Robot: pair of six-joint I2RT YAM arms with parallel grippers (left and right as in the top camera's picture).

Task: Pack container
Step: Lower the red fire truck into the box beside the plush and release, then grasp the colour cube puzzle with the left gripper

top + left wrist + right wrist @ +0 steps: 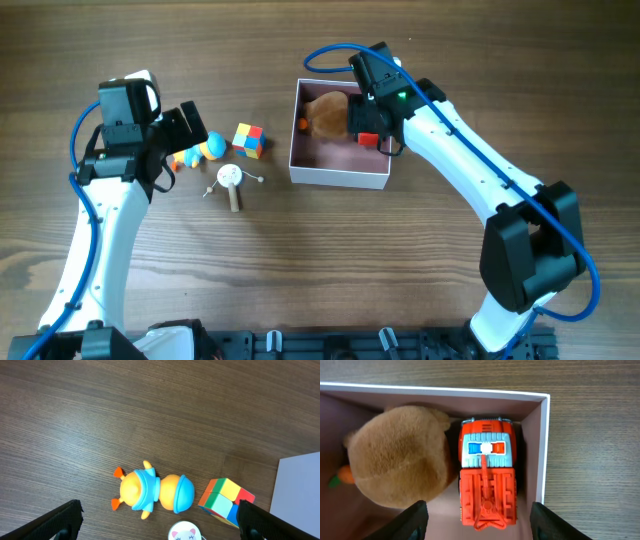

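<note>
The container, a square white box with a pink inside, holds a brown plush and a red toy fire truck. My right gripper hangs open over the box. In the right wrist view its fingers stand either side of the truck without touching it. The plush lies left of the truck. My left gripper is open and empty above a yellow-and-blue duck toy. A colour cube lies right of the duck.
A small white round cat-face toy on a stick lies in front of the duck and cube. A small orange piece shows at the plush's left side. The container's white wall shows at the right of the left wrist view.
</note>
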